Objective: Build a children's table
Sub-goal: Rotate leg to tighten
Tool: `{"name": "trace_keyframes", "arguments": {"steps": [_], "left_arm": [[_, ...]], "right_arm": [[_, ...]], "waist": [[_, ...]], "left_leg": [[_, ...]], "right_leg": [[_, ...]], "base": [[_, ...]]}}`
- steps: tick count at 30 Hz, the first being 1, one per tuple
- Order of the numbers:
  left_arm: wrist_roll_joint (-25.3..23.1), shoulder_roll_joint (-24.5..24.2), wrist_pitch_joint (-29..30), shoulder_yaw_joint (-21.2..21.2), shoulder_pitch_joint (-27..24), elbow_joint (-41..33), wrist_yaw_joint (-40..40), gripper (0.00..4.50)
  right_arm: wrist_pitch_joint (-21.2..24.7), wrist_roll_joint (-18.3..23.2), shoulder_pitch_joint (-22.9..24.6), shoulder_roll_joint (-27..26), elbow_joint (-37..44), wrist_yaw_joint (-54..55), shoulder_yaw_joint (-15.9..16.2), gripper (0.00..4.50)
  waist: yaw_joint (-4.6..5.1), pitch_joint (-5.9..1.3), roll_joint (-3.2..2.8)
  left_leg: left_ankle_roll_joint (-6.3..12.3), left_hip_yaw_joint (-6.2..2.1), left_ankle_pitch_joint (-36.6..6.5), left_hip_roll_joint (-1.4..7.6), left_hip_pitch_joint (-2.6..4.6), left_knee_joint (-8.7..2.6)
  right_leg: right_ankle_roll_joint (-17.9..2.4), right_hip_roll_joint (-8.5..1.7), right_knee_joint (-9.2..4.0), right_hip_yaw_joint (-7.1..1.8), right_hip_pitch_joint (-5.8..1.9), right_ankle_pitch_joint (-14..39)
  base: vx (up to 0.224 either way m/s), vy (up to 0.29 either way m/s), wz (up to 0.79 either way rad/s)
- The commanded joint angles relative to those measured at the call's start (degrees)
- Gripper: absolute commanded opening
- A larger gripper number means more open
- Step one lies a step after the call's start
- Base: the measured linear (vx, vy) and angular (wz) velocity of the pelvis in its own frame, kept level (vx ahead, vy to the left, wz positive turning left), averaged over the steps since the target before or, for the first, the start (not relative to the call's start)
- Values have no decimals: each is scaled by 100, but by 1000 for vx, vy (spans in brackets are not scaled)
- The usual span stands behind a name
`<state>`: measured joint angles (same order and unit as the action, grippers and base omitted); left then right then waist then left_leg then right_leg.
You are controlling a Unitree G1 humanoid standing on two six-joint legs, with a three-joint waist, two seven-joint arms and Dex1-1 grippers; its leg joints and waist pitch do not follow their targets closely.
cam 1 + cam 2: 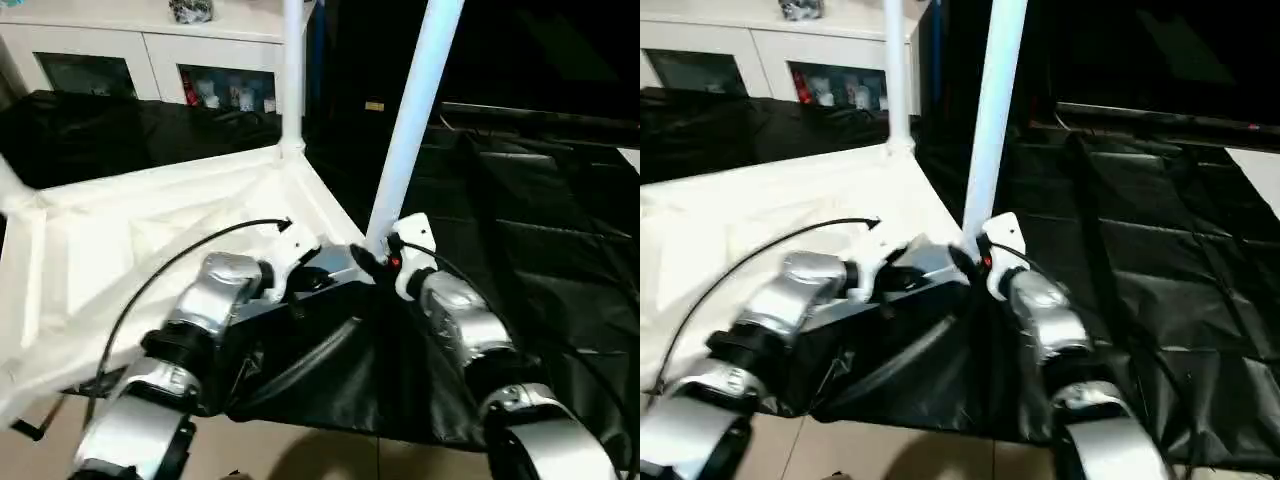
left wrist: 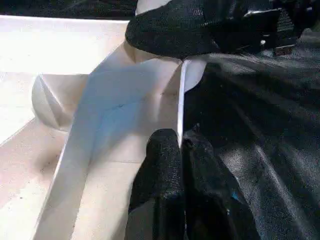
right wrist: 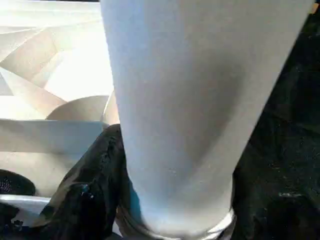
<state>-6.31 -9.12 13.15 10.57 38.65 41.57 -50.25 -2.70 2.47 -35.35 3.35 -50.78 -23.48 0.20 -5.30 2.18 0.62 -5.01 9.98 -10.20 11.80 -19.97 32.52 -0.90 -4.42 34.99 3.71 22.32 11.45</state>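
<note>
The white tabletop lies upside down, its ribbed underside facing up. One white leg stands upright in the far corner socket. A second leg rises tilted from the near right corner. My right gripper is at that leg's base, and in the right wrist view the leg sits between its black fingers. My left gripper is shut on the thin rim of the tabletop, just left of that corner.
A white cabinet with glass-fronted doors stands behind the tabletop. Black cloth covers the surface to the right and hangs over the near edge. A black cable arcs over my left forearm. Tan floor shows below.
</note>
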Motion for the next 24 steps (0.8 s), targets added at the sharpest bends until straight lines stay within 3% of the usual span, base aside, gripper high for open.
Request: {"name": "trace_keyframes", "arguments": {"steps": [1,2,6,8,12,15,17,20,24], "left_arm": [[127,450,-78,216,51,-31,117,0],[127,450,-78,216,51,-31,117,0],[303,219,-136,218,-27,-220,-394,0],[338,150,-202,219,-42,-243,-550,0],[413,-187,-250,322,-135,-398,-1355,0],[485,-439,-313,416,-186,-511,-1951,0],[533,-571,-318,450,-204,-575,-2243,0],[564,-653,-286,465,-208,-608,-2403,0],[574,-922,-279,481,-172,-608,-2755,0]], "right_arm": [[108,-46,50,-600,-246,-441,410,302],[108,-46,50,-600,-246,-441,410,339],[-72,-81,-21,-273,-210,-828,459,361],[-99,-81,-32,-178,-213,-1066,471,361],[-368,-86,56,267,-36,-2434,785,361],[-397,-2,210,565,281,-3461,1028,361],[-361,69,294,715,457,-4000,1129,361],[-309,127,348,806,577,-4303,1193,361],[-47,248,500,1149,922,-5282,1439,347]], "waist": [[-6,-264,-20],[-6,-266,-24],[4,-271,-50],[10,-288,-43],[3,-311,-28],[-37,-313,-32],[-61,-300,-21],[-94,-274,-38],[-141,-276,-25]], "left_leg": [[100,-29,-1453,128,9,-404],[109,-29,-1464,129,8,-406],[88,-38,-1584,137,9,-416],[138,-31,-1394,133,-5,-395],[352,-12,-1054,116,-58,-344],[491,13,-845,139,-52,-313],[554,11,-938,155,-45,-319],[447,13,-1205,183,-6,-348],[396,2,-1255,187,6,-365]], "right_leg": [[-1050,-376,-492,-261,-212,1343],[-1060,-376,-491,-261,-217,1331],[-1070,-384,-499,-257,-219,1387],[-1184,-366,-449,-259,-243,928],[-1350,-363,-386,-247,-299,376],[-1501,-340,-339,-230,-297,-24],[-1502,-351,-345,-219,-287,131],[-1458,-365,-400,-233,-246,659],[-1401,-358,-401,-238,-246,796]], "base": [[0,0,0],[0,0,0],[0,0,0],[0,0,0],[0,0,0],[0,0,0],[0,0,0],[0,0,0],[0,0,0]]}}
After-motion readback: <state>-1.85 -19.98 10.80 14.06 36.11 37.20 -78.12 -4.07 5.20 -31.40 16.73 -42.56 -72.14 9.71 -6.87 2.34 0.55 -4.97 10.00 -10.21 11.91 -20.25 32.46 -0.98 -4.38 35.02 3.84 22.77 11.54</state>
